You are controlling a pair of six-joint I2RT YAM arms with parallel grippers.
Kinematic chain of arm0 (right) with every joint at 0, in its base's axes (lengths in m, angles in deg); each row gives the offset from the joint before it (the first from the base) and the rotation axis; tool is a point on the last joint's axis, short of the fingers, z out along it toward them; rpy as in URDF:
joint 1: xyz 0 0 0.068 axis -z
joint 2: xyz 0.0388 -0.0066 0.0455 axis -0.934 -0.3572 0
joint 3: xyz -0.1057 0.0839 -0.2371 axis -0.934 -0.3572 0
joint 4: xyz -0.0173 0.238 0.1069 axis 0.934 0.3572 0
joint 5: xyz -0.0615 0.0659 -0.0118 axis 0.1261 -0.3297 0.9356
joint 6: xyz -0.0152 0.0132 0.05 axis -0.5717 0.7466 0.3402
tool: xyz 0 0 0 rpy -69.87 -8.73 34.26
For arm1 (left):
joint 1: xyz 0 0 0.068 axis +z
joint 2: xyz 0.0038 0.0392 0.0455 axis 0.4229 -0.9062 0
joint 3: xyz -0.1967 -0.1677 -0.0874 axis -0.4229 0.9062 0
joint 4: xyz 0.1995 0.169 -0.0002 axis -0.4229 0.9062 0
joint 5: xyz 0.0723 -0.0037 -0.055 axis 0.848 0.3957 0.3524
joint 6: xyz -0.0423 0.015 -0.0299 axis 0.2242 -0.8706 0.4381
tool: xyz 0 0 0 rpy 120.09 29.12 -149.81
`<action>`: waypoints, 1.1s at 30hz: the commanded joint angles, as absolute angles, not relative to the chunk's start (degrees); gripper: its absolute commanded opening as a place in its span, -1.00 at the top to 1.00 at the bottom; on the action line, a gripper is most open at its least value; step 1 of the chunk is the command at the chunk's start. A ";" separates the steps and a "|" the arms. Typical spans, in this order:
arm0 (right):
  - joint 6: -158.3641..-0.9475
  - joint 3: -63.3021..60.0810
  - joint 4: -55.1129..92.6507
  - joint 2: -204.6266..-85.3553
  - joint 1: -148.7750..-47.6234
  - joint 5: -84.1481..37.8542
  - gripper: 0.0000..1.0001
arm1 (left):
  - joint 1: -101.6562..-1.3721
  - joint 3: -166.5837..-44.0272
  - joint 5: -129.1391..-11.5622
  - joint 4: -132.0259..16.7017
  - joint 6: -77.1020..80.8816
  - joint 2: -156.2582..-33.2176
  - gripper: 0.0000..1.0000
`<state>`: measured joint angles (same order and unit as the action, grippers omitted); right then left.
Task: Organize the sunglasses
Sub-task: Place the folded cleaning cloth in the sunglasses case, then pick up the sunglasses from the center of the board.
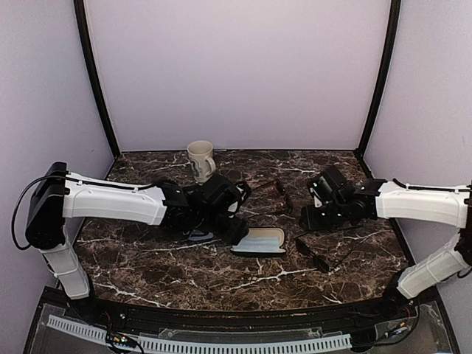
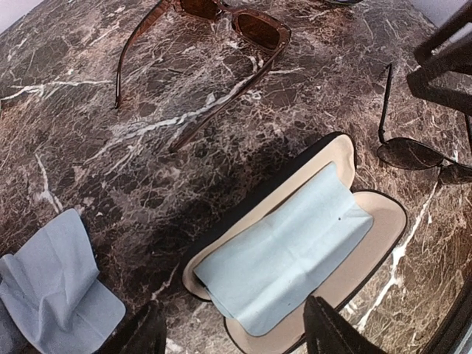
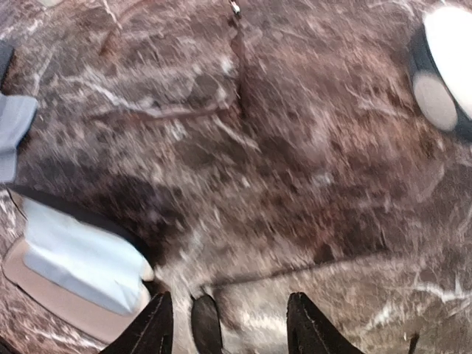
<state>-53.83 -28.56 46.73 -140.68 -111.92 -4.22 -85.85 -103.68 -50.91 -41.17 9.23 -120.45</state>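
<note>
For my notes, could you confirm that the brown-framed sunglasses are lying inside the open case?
Not quite: the brown-framed sunglasses lie on the table, apart from the open case, which holds only a light blue cloth. The left wrist view shows it.

Smooth, faintly glossy brown marble-pattern table (image 2: pixel 88 147). The brown sunglasses (image 2: pixel 251 26) look like translucent, shiny plastic. The case (image 2: pixel 385 221) has a matt beige lining; its pale-blue cloth (image 2: pixel 287 251) looks soft.

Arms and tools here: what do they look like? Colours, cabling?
The left arm and right arm have white link shells, black joints and wrist blocks. A black cable loops off the left shoulder; another runs atop the right arm. The left tool and right tool each have two black tapered fingers.
</note>
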 commanded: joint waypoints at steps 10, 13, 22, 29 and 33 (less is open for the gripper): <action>-77.08 -8.08 42.70 -159.83 -110.82 -7.68 -0.57 | -83.47 -95.01 -51.78 -43.65 11.90 -111.50 -0.43; -79.82 -4.27 43.44 -163.74 -110.82 -8.39 -0.56 | -83.29 -93.45 -51.68 -43.68 12.52 -110.11 -0.42; -84.95 4.08 47.80 -172.46 -110.82 -9.53 -0.51 | -83.02 -90.48 -51.00 -43.54 13.49 -107.42 -0.43; -89.47 5.64 50.43 -175.20 -110.82 -12.10 -0.50 | -82.93 -90.07 -51.23 -43.40 13.75 -107.35 -0.43; -91.48 6.64 51.95 -176.91 -110.82 -12.15 -0.49 | -82.93 -90.05 -51.60 -43.52 13.81 -107.69 -0.43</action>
